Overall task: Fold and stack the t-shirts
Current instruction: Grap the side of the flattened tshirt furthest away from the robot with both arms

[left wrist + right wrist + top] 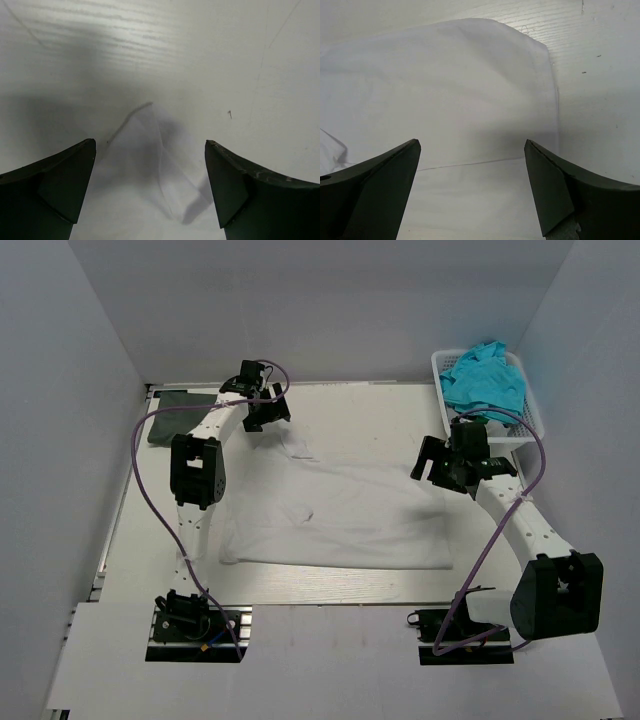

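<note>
White-tubed left arm [190, 525] and right arm [515, 520] carry black joint housings [197, 472], looping purple cables [150, 505], black bases [195, 628], black left pincer [150, 150] and right pincer [472, 150]

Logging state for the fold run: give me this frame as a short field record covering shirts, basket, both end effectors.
white t-shirt: spread flat mid-table
dark grey-green t-shirt: compact, at far left corner, partly hidden by left arm
teal t-shirts: heaped in basket, far right
left end effector: open, empty, over the white shirt's far left tip
right end effector: open, empty, over the white shirt's right edge
</note>
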### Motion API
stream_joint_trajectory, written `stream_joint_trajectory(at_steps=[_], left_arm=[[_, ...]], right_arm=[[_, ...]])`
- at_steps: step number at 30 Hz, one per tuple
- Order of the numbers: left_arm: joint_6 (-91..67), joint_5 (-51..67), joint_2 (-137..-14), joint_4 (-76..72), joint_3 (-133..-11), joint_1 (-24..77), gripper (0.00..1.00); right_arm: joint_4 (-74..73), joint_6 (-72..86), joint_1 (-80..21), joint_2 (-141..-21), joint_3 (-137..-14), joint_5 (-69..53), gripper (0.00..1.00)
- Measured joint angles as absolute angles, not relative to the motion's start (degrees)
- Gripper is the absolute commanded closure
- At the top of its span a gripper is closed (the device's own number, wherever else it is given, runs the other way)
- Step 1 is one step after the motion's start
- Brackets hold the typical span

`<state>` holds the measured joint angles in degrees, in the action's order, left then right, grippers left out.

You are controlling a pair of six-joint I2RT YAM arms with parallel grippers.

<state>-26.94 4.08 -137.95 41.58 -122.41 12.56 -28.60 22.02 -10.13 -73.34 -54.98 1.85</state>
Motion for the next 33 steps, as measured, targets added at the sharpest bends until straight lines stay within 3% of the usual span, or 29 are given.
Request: stream_joint_trajectory(at_steps=[5,10,15,19,24,33], left_arm=[[-26.94,3.62,-140.44,36.56,-123.70,12.71,0.05],[-26.00,1.89,-142.02,33.87,-125.84,13.61,0.25],[-24.80,-3.01,-142.21,33.82,-123.55,16.12,0.35],[-24.12,-8.75,-142.23,34.20,-122.34,18.41,0.53],[-23.99,-13.30,-142.23,35.31,-122.19,19.66,0.97],[-23.88,-16.14,-142.02,35.70,-121.75,19.44,1.00]], right_arm=[[-29.12,22.46,-10.13,-72.14,-54.98,4.27,0.10],[-30.94,23.62,-10.09,-72.16,-54.98,9.37,0.10],[-31.14,25.26,-9.80,-73.08,-54.98,13.65,0.10],[-31.16,27.07,-9.69,-77.06,-55.20,16.21,0.10],[-31.03,29.08,-9.61,-83.92,-58.06,17.47,0.10],[-24.53,33.89,-9.78,-95.02,-63.96,19.20,0.10]])
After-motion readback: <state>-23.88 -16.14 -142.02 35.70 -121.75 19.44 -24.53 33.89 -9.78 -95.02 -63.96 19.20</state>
